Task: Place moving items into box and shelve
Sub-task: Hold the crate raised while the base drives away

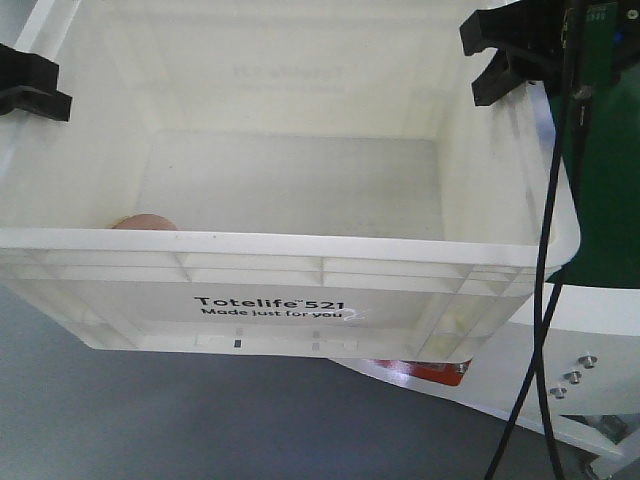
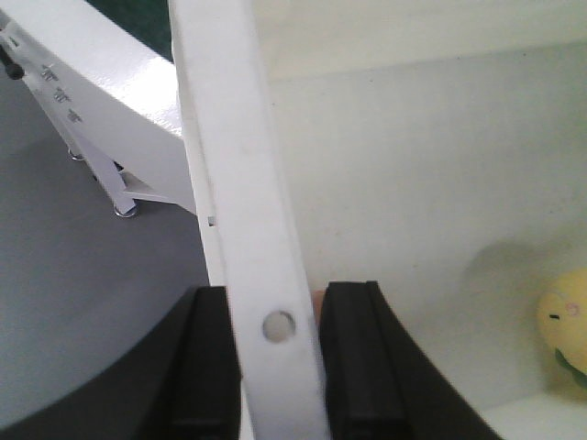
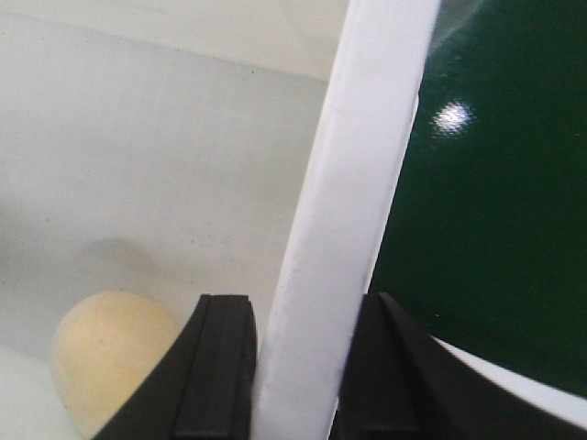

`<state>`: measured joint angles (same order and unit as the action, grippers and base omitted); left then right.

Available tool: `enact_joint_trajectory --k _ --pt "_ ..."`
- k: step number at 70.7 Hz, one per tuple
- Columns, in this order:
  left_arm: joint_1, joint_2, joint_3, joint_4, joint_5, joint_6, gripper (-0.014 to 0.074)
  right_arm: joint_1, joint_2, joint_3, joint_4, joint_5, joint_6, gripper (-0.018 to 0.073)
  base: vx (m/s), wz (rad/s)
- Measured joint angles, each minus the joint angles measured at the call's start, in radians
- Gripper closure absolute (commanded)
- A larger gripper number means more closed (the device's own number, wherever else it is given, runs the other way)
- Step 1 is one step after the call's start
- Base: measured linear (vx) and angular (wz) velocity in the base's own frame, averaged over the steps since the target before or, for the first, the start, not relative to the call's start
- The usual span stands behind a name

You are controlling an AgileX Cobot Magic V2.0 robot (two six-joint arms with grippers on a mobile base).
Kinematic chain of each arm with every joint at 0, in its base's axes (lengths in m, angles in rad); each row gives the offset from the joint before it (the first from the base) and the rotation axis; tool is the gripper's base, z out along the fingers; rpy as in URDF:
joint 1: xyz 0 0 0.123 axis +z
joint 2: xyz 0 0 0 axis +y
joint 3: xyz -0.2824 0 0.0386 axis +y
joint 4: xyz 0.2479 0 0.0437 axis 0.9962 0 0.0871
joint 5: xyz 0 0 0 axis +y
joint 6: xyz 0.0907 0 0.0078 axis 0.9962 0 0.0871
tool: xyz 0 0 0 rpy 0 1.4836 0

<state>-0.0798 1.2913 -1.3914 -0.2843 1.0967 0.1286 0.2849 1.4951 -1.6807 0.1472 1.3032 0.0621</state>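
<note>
Left fingers point(image 2: 206, 376) and right fingers point(image 3: 220, 376) are clenching the large white rectangular plastic crate's point(image 1: 300, 265) opposite rims, at the upper frame corners.

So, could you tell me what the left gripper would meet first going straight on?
Probably the rim of the large white plastic crate, which sits between the jaws of the left gripper; depth beyond it is unclear. The yellow oval plush toy lies off to the side.

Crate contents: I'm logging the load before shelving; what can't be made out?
Front view: pinkish toy mostly hidden behind the near wall of the crate.
Left wrist view: yellow toy cut off by the right edge.
Right wrist view: pale yellow toy partly behind the right gripper.
</note>
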Motion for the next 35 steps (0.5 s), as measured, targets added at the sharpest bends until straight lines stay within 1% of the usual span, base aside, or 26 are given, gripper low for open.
enact_joint_trajectory --k 35 --pt "0.000 0.000 0.000 0.000 0.000 0.000 0.0613 0.000 0.000 0.000 0.000 0.000 0.000 0.0571 -0.04 0.16"
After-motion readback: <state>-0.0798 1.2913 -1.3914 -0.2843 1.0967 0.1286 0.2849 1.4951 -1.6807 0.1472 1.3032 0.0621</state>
